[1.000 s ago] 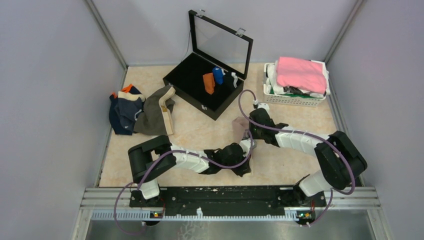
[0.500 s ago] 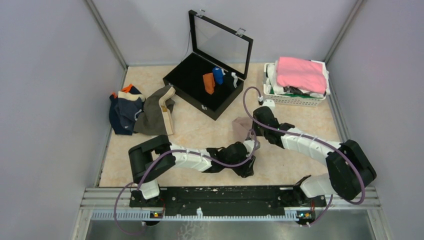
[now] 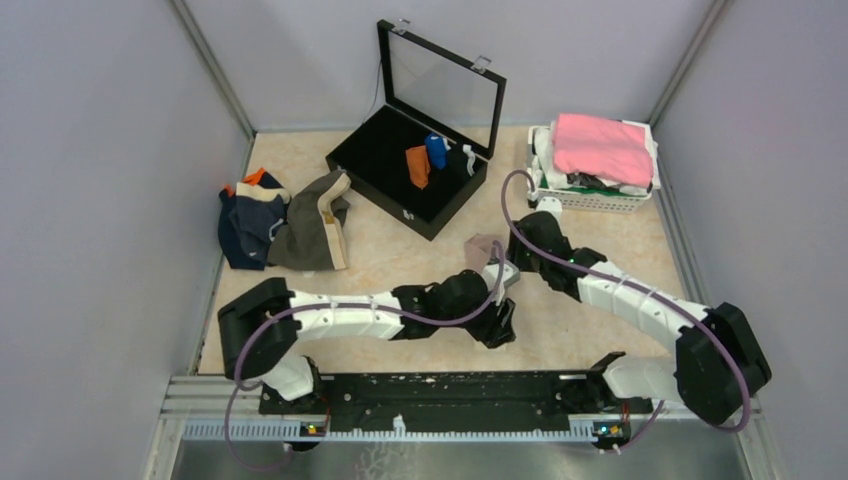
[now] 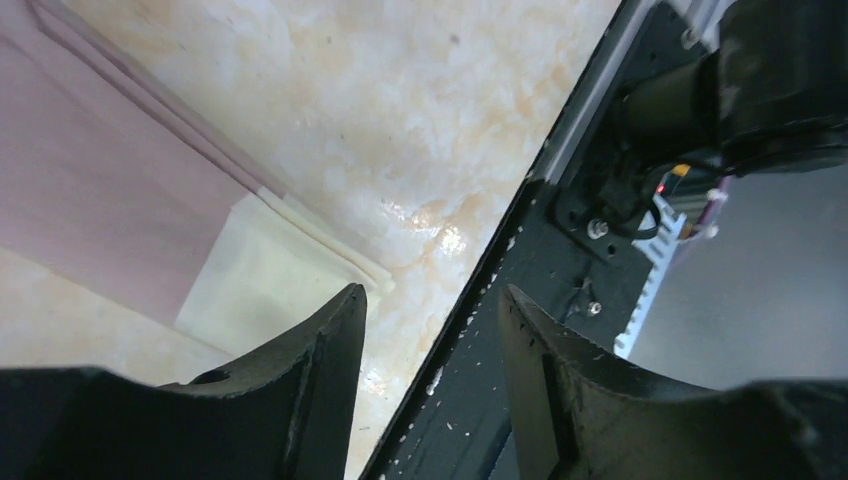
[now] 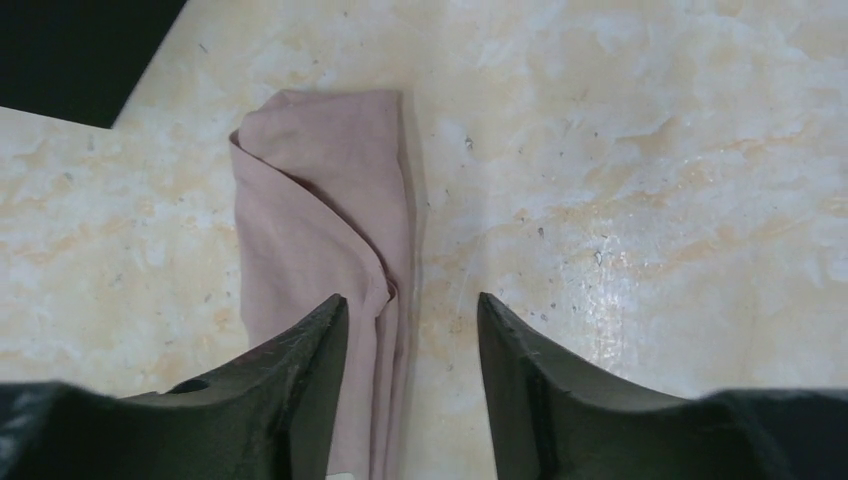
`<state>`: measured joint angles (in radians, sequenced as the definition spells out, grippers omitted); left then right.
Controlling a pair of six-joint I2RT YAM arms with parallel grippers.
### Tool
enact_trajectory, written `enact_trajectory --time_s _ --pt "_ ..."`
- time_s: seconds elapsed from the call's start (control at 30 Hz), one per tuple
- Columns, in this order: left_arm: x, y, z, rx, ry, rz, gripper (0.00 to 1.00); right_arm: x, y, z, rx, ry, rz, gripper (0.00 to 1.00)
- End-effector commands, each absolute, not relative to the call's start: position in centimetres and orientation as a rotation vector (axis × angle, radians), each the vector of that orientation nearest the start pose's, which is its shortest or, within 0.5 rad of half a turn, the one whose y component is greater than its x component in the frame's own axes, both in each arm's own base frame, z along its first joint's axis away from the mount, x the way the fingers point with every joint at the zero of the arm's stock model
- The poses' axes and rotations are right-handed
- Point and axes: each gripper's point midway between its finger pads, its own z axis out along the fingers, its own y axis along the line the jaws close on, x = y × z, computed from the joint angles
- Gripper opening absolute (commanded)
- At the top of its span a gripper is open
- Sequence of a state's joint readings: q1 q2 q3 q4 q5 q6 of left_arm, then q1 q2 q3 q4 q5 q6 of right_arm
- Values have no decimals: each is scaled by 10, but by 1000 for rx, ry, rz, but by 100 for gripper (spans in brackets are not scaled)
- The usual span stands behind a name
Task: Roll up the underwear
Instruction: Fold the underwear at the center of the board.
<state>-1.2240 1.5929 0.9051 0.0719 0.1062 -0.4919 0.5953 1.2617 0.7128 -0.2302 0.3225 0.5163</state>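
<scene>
Left gripper (image 4: 430,300): jaws parted, nothing between, at the marbled beige bench (image 3: 400,260) near edge
Right gripper (image 5: 410,305): jaws parted, empty, raised above one edge of the pale pink-beige folded cloth brief (image 5: 325,200), which lies mid-bench
Navy and olive-brown cloth briefs (image 3: 285,220): heaped far left
Black glass-lidded case (image 3: 370,150): orange cloth roll (image 3: 418,166), blue cloth roll (image 3: 436,150) inside

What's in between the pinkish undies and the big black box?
Only bare tabletop. In the top view a pale marble strip separates the pink-beige underwear from the black box; the right wrist view shows the same.
</scene>
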Motion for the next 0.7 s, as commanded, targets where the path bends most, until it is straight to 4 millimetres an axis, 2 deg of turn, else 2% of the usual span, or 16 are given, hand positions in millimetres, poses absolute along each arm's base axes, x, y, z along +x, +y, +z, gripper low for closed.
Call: enact_trajectory --time_s 0.0,0.13,0.27,0.47,0.57,0.67 --pt "125 -406 134 771 2122 -1017 59 283 150 102 107 2291 285 55" --pt "146 -372 116 546 2160 -984 65 261 158 94 143 2326 489 58" --pt "163 -352 95 388 2216 -1030 65 231 173 81 121 2394 664 56" --pt "166 -351 77 371 2251 -1062 67 200 180 63 170 2446 817 56" --pt "169 -350 71 344 2274 -1058 68 192 186 55 192 2454 890 56" --pt "172 -348 66 326 2291 -1043 68 189 187 44 202 2487 892 55"
